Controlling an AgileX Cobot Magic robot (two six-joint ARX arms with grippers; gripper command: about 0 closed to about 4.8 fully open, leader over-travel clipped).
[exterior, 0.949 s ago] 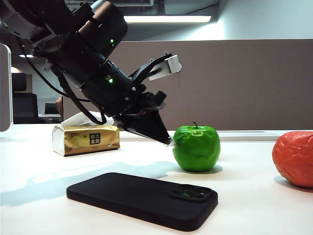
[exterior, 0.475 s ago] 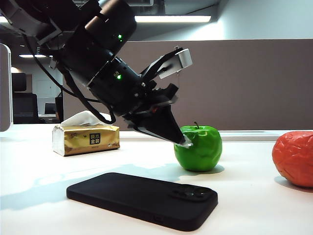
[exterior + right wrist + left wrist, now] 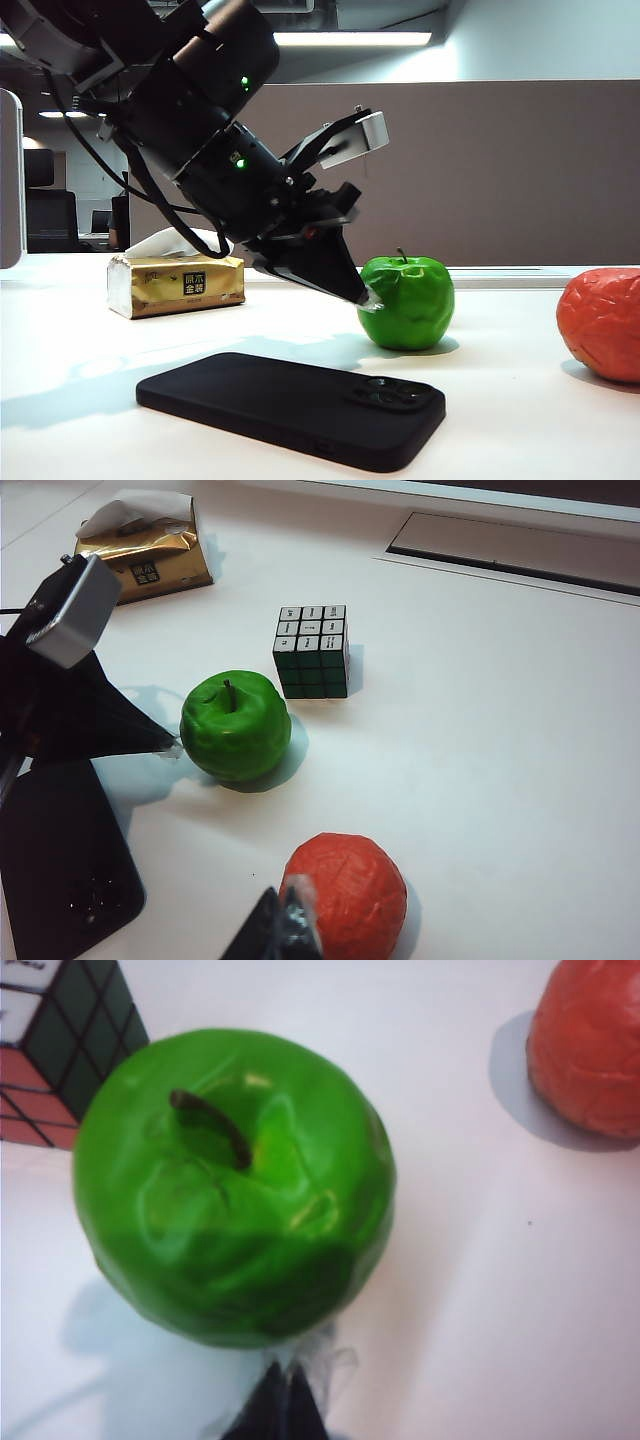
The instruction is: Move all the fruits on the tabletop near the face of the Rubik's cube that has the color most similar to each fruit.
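A glossy green apple (image 3: 407, 300) stands on the white tabletop (image 3: 520, 420). My left gripper (image 3: 368, 297) is shut, and its closed tips (image 3: 290, 1385) press against the apple's (image 3: 235, 1185) side with nothing held. The Rubik's cube (image 3: 313, 652) sits just beyond the apple (image 3: 236, 727), white face up and a green face toward it; a red face (image 3: 25, 1100) shows too. The bumpy orange-red fruit (image 3: 345, 895) lies apart from both, at the right edge of the exterior view (image 3: 603, 322). My right gripper (image 3: 292, 900) is shut and empty, hovering high above the tabletop.
A black phone (image 3: 290, 405) lies flat in the foreground, close under the left arm. A gold tissue box (image 3: 175, 283) stands further back on the left. A dark recessed slot (image 3: 510, 545) runs along the desk's far edge behind the cube.
My left gripper has swung right against the apple, and the apple has slid slightly right. The orange-red fruit and the phone have not moved.
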